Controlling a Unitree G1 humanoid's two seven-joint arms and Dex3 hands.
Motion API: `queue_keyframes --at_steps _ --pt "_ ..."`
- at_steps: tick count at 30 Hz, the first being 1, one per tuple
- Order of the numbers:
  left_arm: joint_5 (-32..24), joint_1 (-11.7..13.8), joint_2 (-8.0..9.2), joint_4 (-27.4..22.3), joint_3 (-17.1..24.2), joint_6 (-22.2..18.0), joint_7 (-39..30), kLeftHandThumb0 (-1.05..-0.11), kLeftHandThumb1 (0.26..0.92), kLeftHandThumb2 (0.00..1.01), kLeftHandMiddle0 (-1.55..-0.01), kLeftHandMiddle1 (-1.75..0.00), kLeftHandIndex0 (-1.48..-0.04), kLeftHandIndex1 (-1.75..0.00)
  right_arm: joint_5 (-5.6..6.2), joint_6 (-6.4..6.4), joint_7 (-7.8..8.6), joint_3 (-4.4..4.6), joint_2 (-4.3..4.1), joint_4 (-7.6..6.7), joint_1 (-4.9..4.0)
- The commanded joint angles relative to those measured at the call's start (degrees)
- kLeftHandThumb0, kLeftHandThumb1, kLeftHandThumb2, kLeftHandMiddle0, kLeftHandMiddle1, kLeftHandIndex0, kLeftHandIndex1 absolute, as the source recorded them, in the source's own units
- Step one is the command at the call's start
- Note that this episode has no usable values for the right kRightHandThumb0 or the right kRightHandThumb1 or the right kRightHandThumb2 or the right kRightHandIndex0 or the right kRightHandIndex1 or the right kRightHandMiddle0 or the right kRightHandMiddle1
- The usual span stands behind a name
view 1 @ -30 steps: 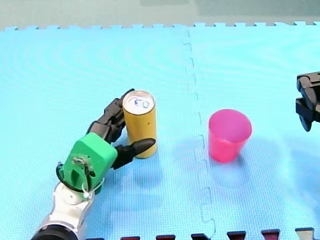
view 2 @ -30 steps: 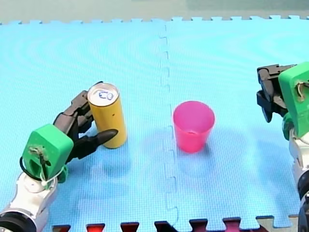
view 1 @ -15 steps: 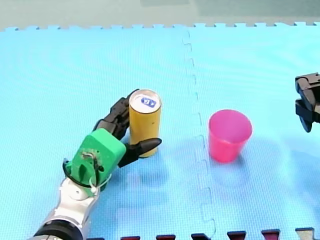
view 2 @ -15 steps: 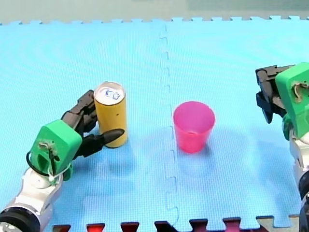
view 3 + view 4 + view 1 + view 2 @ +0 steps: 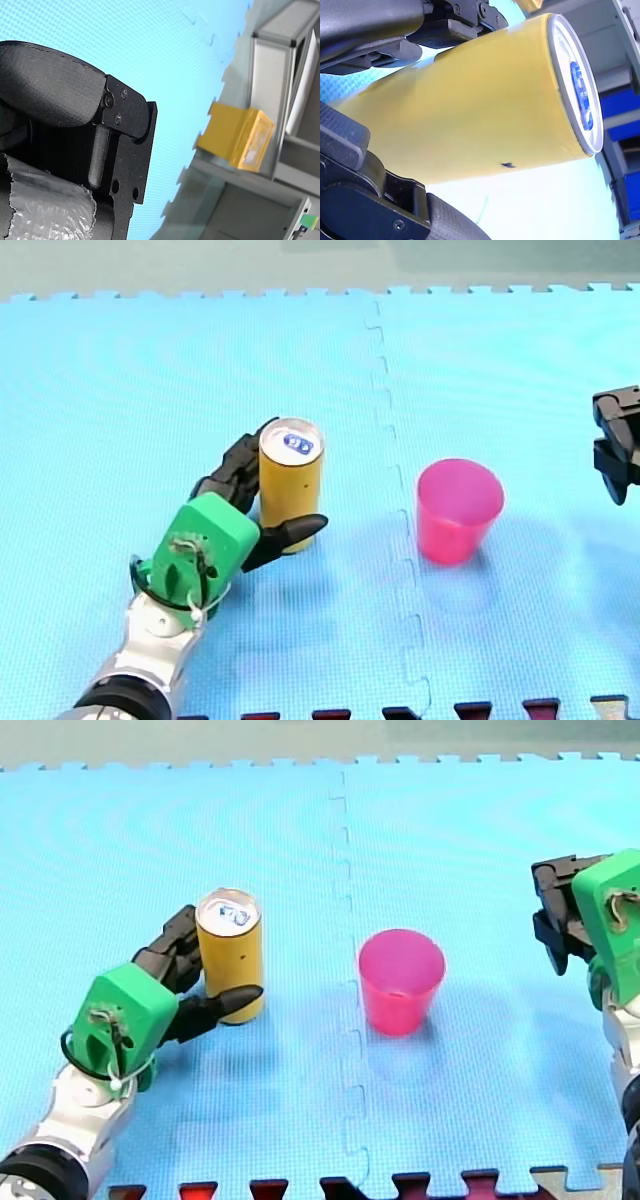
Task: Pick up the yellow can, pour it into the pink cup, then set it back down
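Observation:
A yellow can [image 5: 291, 495] with a silver top stands upright on the blue mat, left of centre. My left hand [image 5: 278, 490] is shut on it, with the thumb across its front low down and the other fingers [image 5: 238, 462] behind it. The second wrist view has the same can [image 5: 470, 100] close up, pressed between black fingers [image 5: 370, 20]. I cannot tell whether its base touches the mat. The pink cup [image 5: 458, 510] stands upright and apart, to the can's right. My right hand [image 5: 560, 920] hovers at the right edge, past the cup, holding nothing.
A jigsaw seam [image 5: 395, 500] in the blue foam mat runs between can and cup. Dark and red tiles [image 5: 270, 1190] line the mat's near edge. In the first wrist view a yellow box [image 5: 237, 135] sits on a metal shelf beyond the mat's edge.
My left hand and the yellow can have shifted a little to the right and slightly up, with the forearm coming in closer behind. The cup and the right hand have stayed put.

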Motion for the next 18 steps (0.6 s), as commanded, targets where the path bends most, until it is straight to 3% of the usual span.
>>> queue_keyframes --at_steps 1,18 --pt "-0.53 0.15 0.25 0.01 0.57 -0.60 -0.30 -0.942 0.709 0.00 -0.32 0.00 -0.28 0.00 0.11 0.22 0.00 -0.08 -0.36 0.04 -0.12" --pt "-2.33 0.12 0.97 -0.02 2.98 -1.35 -1.31 -0.890 0.745 0.01 -0.34 -0.01 -0.29 0.00 0.85 0.62 -0.05 -1.16 -0.06 0.18 -0.73"
